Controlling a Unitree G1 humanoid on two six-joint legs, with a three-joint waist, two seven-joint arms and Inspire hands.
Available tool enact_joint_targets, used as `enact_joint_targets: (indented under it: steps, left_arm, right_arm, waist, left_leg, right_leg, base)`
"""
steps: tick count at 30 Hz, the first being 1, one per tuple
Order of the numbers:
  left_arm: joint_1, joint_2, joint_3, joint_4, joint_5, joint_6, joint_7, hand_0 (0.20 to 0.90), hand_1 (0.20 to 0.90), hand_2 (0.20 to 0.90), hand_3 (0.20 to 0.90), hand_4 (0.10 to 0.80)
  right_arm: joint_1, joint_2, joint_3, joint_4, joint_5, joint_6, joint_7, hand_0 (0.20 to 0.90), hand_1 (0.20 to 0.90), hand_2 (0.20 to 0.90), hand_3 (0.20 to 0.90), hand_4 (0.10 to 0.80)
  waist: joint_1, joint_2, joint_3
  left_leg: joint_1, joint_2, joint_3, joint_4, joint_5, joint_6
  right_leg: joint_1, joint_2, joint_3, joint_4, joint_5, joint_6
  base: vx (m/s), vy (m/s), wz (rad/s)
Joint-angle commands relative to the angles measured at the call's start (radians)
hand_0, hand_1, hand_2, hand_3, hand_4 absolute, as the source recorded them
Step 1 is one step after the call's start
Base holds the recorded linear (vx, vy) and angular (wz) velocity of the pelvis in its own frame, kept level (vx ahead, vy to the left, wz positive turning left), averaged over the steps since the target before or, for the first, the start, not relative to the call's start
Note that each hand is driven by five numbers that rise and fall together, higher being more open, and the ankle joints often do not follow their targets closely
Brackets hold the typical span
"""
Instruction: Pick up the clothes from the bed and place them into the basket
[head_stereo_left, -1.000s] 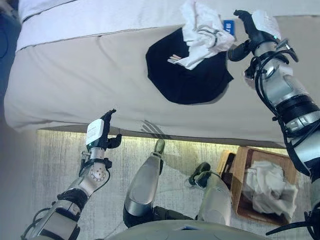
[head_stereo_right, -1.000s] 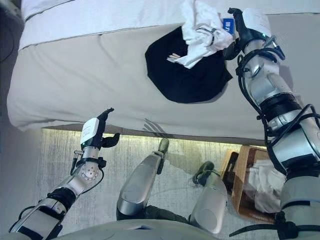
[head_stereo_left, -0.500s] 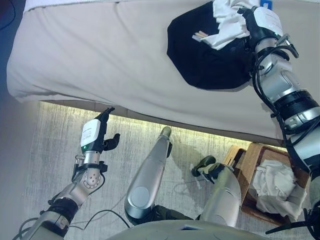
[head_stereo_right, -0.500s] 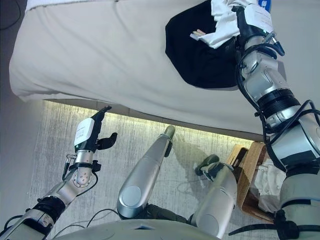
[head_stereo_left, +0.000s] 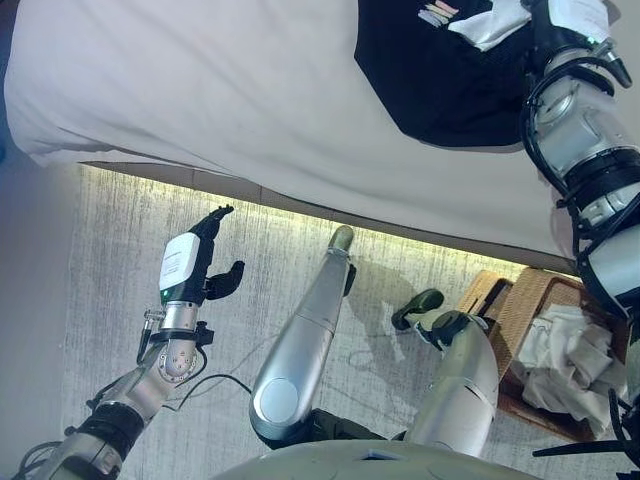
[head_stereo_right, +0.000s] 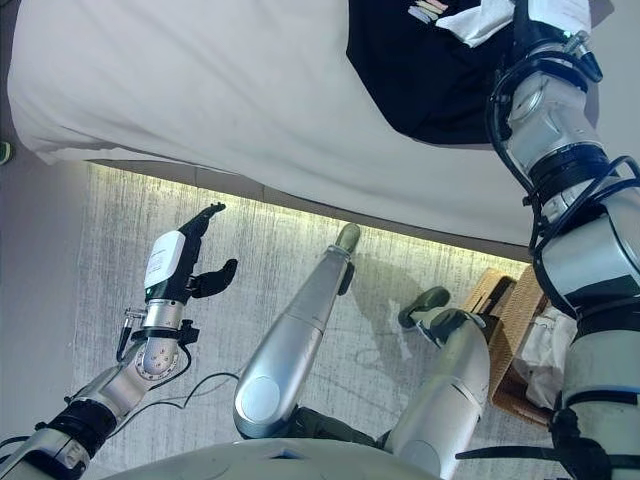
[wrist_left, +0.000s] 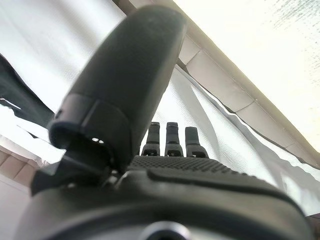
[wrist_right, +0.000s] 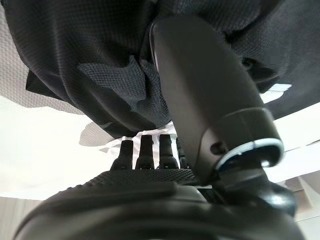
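A black garment (head_stereo_left: 450, 80) lies on the beige bed (head_stereo_left: 200, 90) at the far right, with a white garment (head_stereo_left: 490, 20) bunched on its far side. My right hand (head_stereo_left: 572, 12) reaches over both at the picture's top edge. In the right wrist view its fingers (wrist_right: 150, 150) are straight and press against the black garment (wrist_right: 75, 50), with the thumb out beside them. My left hand (head_stereo_left: 190, 265) is open and empty, held up over the rug in front of the bed. A wicker basket (head_stereo_left: 505, 300) stands on the floor at the lower right with white clothes (head_stereo_left: 570, 355) in it.
A grey rug (head_stereo_left: 120, 260) covers the floor between me and the bed. The bed's front edge (head_stereo_left: 250, 190) runs across above my left hand. The left wrist view shows the hand (wrist_left: 170, 170) with the bed's sheet (wrist_left: 225, 135) past its straight fingers.
The camera has tilted down, so the bed sits higher in the picture. My right hand has moved from beside the white garment onto the clothes. The left hand stays raised and open.
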Motion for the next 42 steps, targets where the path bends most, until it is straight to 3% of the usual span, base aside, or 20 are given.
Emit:
enact_joint_targets:
  steps: [1,4,5,6,8,21,31,42]
  left_arm:
    - [0.028,0.039,0.035,-0.089,-0.038,-0.061,0.074,0.9,0.9,0.9,0.9,0.8]
    - [0.046,0.04,0.044,-0.103,-0.049,-0.059,0.068,0.9,0.9,0.9,0.9,0.8]
    - [0.052,0.043,0.047,-0.111,-0.056,-0.062,0.062,0.9,0.9,0.9,0.9,0.8]
    - [0.057,0.044,0.049,-0.115,-0.06,-0.063,0.06,0.9,0.9,0.9,0.9,0.8]
    - [0.064,0.044,0.052,-0.116,-0.062,-0.067,0.06,0.9,0.9,0.9,0.9,0.8]
    - [0.066,0.043,0.067,-0.09,-0.053,-0.096,0.084,0.9,0.9,0.9,0.9,0.8]
    - [0.02,0.04,0.069,-0.046,-0.05,-0.088,0.053,0.9,0.9,0.9,0.9,0.8]
    - [-0.019,0.016,0.05,0.014,-0.027,-0.088,0.021,0.9,0.9,0.9,0.9,0.8]
  right_arm:
    - [-0.182,-0.073,0.081,0.019,-0.006,-0.034,-0.1,0.9,0.9,0.9,0.9,0.8]
    - [-0.212,-0.081,0.088,0.039,0.02,-0.035,-0.111,0.9,0.9,0.9,0.9,0.8]
    - [-0.223,-0.084,0.087,0.046,0.026,-0.038,-0.113,0.698,0.698,0.698,0.664,0.564]
    - [-0.228,-0.086,0.088,0.044,0.027,-0.039,-0.114,0.535,0.535,0.535,0.475,0.375]
    - [-0.237,-0.087,0.091,0.047,0.027,-0.049,-0.111,0.3,0.3,0.3,0.2,0.1]
    - [-0.202,-0.089,0.097,0.033,0.04,-0.11,-0.045,0.3,0.3,0.3,0.2,0.1]
    - [-0.147,-0.108,0.051,0.077,0.032,-0.127,0.04,0.3,0.3,0.3,0.2,0.1]
    - [-0.111,-0.151,0.008,0.108,0.029,-0.133,0.087,0.3,0.3,0.3,0.2,0.1]
  waist:
    - [0.029,0.065,-0.044]
    - [0.033,0.072,-0.044]
    - [0.034,0.074,-0.044]
    - [0.035,0.074,-0.044]
    - [0.037,0.073,-0.044]
    - [0.022,0.034,-0.044]
    - [-0.004,-0.001,-0.044]
    - [-0.03,-0.022,-0.045]
  left_leg:
    - [-0.001,-0.016,0.089,0.039,-0.087,0.063]
    - [-0.019,-0.016,0.091,0.046,-0.084,0.065]
    - [-0.026,-0.017,0.091,0.045,-0.08,0.064]
    - [-0.029,-0.019,0.09,0.042,-0.077,0.063]
    - [-0.031,-0.018,0.089,0.034,-0.072,0.063]
    - [0.046,0.006,0.086,-0.039,-0.054,0.049]
    - [0.301,0.015,0.071,-0.172,-0.038,0.032]
    - [0.48,0.029,0.08,-0.275,-0.028,0.02]
  right_leg:
    - [0.0,0.11,-0.02,0.072,-0.029,-0.058]
    - [-0.023,0.11,-0.013,0.086,-0.031,-0.056]
    - [-0.032,0.111,-0.011,0.087,-0.029,-0.054]
    - [-0.035,0.113,-0.01,0.085,-0.027,-0.052]
    - [-0.038,0.115,-0.009,0.082,-0.023,-0.049]
    - [0.036,0.15,-0.009,0.018,-0.003,-0.042]
    - [0.276,0.145,0.003,-0.118,0.021,-0.029]
    - [0.453,0.144,0.006,-0.253,0.055,-0.014]
  base:
    - [-0.036,0.016,-0.01]
    - [-0.033,0.022,-0.03]
    - [-0.032,0.019,-0.02]
    - [0.0,0.0,0.0]
    - [0.0,0.0,0.0]
    - [-0.008,-0.007,-0.02]
    - [0.013,-0.001,-0.08]
    - [0.013,0.004,-0.09]
